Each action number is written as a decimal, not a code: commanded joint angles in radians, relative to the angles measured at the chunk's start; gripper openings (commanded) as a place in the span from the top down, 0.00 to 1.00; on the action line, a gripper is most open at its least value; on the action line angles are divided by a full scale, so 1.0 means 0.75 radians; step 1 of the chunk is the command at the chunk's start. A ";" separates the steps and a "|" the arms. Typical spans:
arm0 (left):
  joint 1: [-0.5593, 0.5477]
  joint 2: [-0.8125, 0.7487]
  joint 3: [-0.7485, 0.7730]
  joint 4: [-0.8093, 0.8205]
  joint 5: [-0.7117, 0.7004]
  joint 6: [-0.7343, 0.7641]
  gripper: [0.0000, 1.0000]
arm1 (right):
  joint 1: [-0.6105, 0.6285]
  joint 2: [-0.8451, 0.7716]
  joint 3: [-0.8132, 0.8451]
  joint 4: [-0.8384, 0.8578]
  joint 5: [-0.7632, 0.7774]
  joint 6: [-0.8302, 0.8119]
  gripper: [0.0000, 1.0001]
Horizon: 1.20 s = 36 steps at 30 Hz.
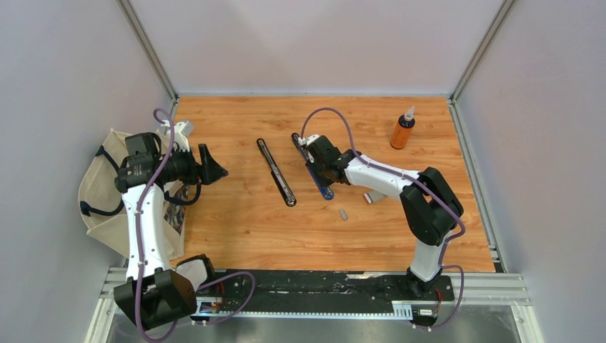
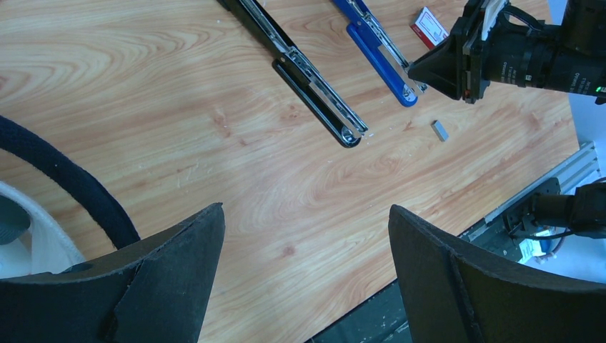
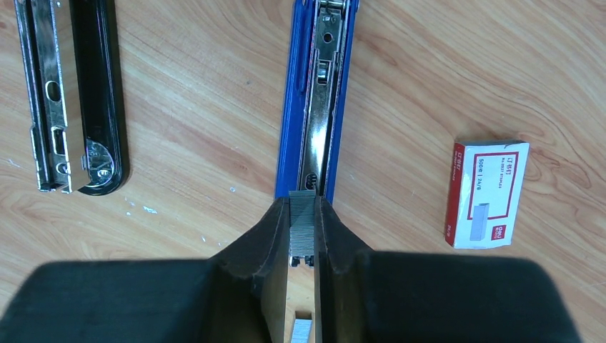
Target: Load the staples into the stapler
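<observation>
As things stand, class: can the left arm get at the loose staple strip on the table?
Probably yes. The left gripper is open and bare table runs from it to the loose strip; the black stapler lies flat beside that path. The right gripper, shut on another strip, sits close by.

Staples box [image 3: 489,194], red-and-white label, small sideways print, too small to read
</observation>
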 commanded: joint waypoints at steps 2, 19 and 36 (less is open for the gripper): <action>0.019 -0.005 -0.010 0.037 0.019 0.011 0.07 | 0.004 -0.079 -0.046 0.114 0.018 -0.014 0.87; 0.019 0.000 -0.010 0.037 0.024 0.015 0.07 | -0.030 -0.208 -0.204 0.325 -0.057 -0.028 0.88; 0.019 -0.002 -0.012 0.037 0.026 0.015 0.07 | -0.047 -0.216 -0.325 0.503 -0.064 -0.030 0.87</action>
